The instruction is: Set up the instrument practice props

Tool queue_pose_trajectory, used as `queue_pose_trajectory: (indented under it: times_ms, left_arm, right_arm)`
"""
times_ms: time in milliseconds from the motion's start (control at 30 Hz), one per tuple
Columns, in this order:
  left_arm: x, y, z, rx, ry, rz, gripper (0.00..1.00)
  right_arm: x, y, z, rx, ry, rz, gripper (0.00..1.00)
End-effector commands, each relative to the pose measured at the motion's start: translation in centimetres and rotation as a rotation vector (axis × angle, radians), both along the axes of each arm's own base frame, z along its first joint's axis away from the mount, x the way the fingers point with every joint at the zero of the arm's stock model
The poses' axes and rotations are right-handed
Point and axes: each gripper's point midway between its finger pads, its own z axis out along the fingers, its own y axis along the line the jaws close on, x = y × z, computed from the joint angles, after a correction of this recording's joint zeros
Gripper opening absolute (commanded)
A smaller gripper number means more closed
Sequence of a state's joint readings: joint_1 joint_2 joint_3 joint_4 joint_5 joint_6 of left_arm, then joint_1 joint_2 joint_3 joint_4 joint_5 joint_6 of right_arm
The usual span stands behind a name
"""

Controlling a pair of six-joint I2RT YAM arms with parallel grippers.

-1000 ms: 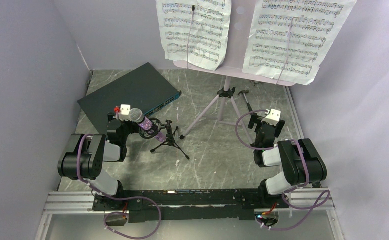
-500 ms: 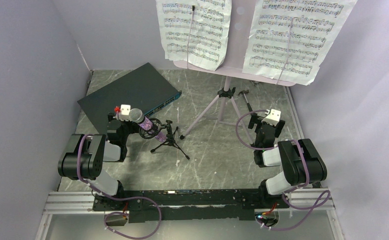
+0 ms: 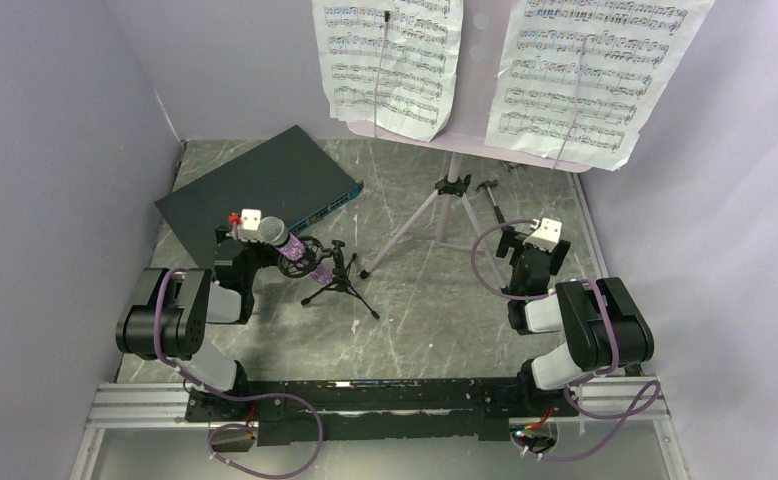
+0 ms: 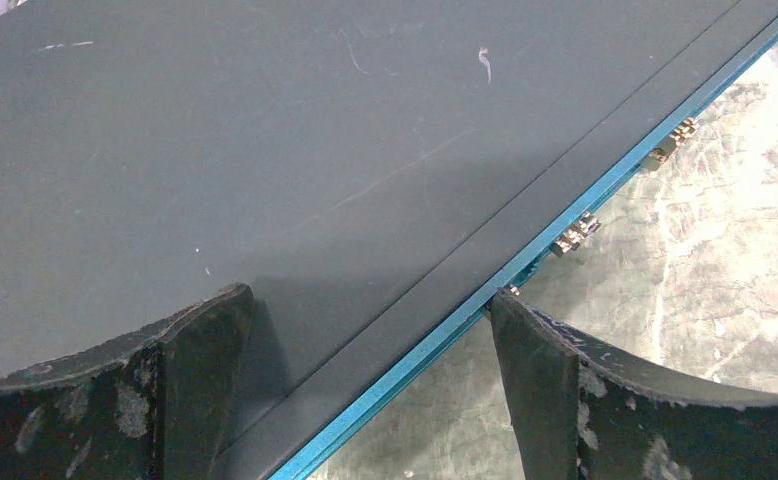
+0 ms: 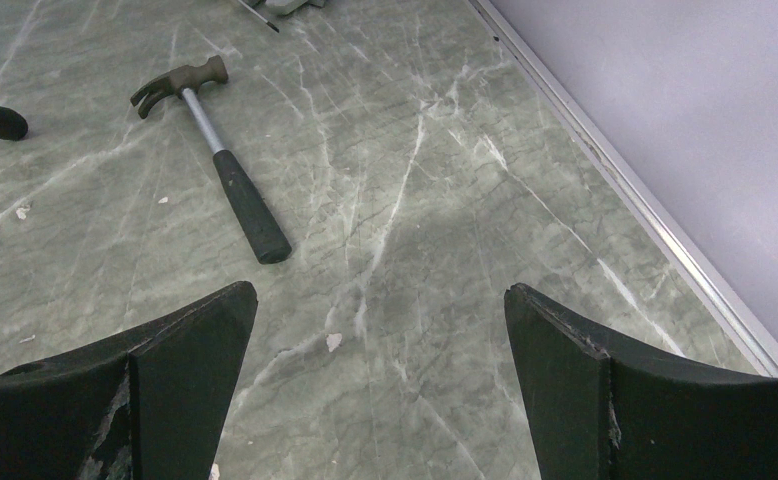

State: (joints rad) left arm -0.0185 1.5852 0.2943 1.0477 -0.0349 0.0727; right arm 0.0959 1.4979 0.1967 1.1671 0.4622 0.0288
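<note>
Microphone is sitting tilted on the mic stand, probably clipped in, though the view's small. It's looking top-heavy and slick, so I'm favouring a mid-handle grip. Left gripper and right gripper are both hanging spread, empty.

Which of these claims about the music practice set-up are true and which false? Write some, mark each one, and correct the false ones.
1. Two sheet-music pages rest on the music-stand plate. True.
2. The microphone is lying loose, out of any stand. False: it sits tilted in the small black mic stand.
3. The right gripper holds the hammer. False: it is open and empty, and the hammer lies on the table.
4. The left gripper is open over the dark flat case. True.
</note>
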Motion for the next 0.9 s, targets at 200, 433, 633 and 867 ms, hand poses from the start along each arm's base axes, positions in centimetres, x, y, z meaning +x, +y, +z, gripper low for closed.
queue_pose_trajectory:
  times_ms: [200, 433, 633, 867]
  left_arm:
    - [1.61, 2.24, -0.14, -0.037, 0.022, 0.138, 0.94]
    - [1.59, 2.2, -0.21, -0.038, 0.025, 0.136, 0.94]
    - [1.54, 3.13, -0.18, -0.038, 0.023, 0.159, 0.94]
    - [1.51, 3.11, -0.23, -0.038, 0.025, 0.158, 0.94]
  right_arm:
    - [0.98, 0.23, 1.74, 0.015, -0.065, 0.009, 1.0]
    - [0.98, 0.23, 1.73, 0.016, -0.064, 0.008, 1.0]
    - [0.97, 0.22, 1.73, 0.016, -0.065, 0.008, 1.0]
    - [1.0, 0.2, 1.78, 0.015, -0.066, 0.008, 1.0]
